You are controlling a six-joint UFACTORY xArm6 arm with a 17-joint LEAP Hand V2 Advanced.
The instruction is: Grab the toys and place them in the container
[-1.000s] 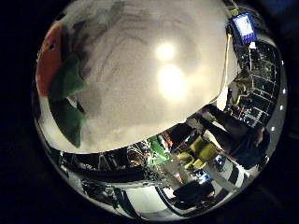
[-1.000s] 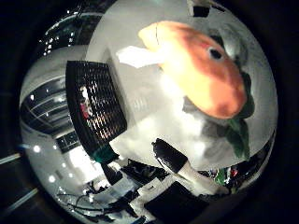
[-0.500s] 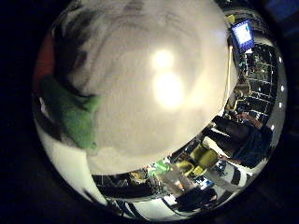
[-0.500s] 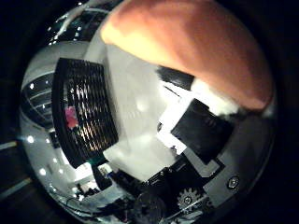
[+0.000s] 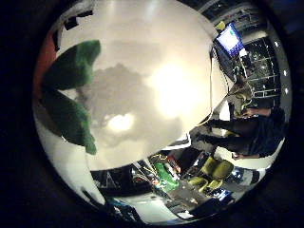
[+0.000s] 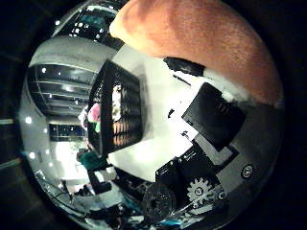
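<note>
Toy (image 6: 201,45), an orange plush with green leaf-like parts (image 5: 71,102), fills a large share of the thumb-side view and so sits very close against the palm; in the little-finger-side view only its green parts and a sliver of orange show at the rim. The robot hand (image 6: 211,139) appears as black and white blocks with a gear, and its fingers (image 6: 213,112) bend up beside the orange body, with a white part touching the plush at its edge, so they seem curled round the toy, though the full wrap is hidden by the plush itself. Below lies the white table (image 5: 156,61), glossy, with two bright light spots on it and a dark blurred shadow between them. A black mesh container (image 6: 117,115) stands on the table well apart from the toy; inside it are small things, one pink and green, one pale, too small to tell more. A lit monitor (image 5: 230,38) stands beyond the table's far edge.
</note>
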